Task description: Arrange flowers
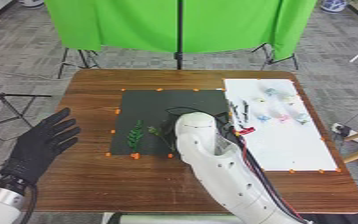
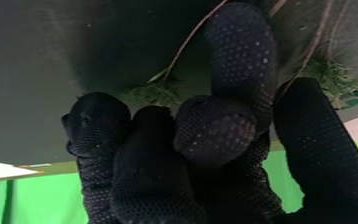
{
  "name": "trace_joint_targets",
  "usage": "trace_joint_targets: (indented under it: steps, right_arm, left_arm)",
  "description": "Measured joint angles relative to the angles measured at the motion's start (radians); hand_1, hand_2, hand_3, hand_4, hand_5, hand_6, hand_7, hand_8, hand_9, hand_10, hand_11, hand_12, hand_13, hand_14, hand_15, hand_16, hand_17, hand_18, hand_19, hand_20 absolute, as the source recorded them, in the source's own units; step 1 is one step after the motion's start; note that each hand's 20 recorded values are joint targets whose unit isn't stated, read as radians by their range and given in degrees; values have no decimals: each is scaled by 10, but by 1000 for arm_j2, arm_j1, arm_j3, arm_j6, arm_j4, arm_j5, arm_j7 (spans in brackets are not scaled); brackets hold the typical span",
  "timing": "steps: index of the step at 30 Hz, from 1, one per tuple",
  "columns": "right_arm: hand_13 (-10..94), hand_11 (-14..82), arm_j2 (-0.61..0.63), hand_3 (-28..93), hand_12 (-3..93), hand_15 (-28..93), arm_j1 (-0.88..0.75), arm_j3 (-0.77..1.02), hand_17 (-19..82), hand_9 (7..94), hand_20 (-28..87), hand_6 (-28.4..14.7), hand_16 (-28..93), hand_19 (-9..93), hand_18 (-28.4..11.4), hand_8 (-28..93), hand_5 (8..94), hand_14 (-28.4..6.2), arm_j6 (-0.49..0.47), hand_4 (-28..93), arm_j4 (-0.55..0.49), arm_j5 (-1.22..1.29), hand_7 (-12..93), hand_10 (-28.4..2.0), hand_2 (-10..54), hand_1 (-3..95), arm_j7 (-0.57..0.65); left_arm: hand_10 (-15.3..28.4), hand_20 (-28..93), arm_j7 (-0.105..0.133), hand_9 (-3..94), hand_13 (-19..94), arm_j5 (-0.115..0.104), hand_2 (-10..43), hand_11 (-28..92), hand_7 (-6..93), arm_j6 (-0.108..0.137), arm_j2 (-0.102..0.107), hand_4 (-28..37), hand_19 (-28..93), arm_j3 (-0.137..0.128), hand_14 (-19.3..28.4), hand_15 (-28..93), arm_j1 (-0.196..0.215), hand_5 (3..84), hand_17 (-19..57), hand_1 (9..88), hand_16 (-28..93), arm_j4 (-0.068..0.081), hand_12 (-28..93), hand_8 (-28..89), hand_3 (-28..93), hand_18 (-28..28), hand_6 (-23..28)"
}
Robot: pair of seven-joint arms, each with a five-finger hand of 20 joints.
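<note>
My right hand (image 2: 215, 135) is over the dark mat (image 1: 171, 96), close among thin reddish stems (image 2: 190, 37) tipped with fine green foliage (image 2: 156, 94). I cannot tell whether it is closed on one of them or only beside it. My left hand (image 1: 39, 142) is spread wide above the left side of the tabletop (image 1: 104, 187), holding nothing.

The stems look wiry and very light, so I expect almost no weight from them. They should bend and spring back rather than snap, but something so slender could roll or slip against my glove. I would take one on its bare length, a little below the foliage, with a gentle pinch; lower down, the leafy end would probably sway and be harder to aim. The foliage is feathery and could catch on the glove's fabric or crush, so I would keep my grip off it.

The leafy green sprig (image 1: 135, 136) lies on the mat to the left, and looks fuller and softer. The small pale flowers (image 1: 283, 118) are on the white sheet (image 1: 278, 155) at the right; their heads look delicate, best lifted by whatever stalk they have.
</note>
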Motion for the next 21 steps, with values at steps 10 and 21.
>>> trace_joint_targets:
  steps: [10, 21]
  right_arm:
    - [937, 624, -14, 774, 208, 822, -15, 14, 571, 937, 453, 0, 249, 932, -235, -94, 937, -34, -1, -241, -11, 10, 431, -76, 137, 184, 0]
    - [937, 623, -15, 729, 210, 823, -13, 48, 572, 937, 458, -1, 253, 932, -234, -94, 937, -35, 0, -269, -50, 8, 416, -74, 101, 120, -9]
  left_arm:
    - [107, 78, -4, 227, 166, 0, -33, 227, 207, -1, 0, -283, 403, 3, 132, 336, -3, 265, -117, 238, -11, 0, 158, -117, 692, 188, 20]
    - [107, 77, 0, 227, 166, 0, -34, 226, 207, 0, -2, -283, 403, 2, 132, 336, 1, 264, -117, 239, -11, 0, 158, -117, 691, 187, 20]
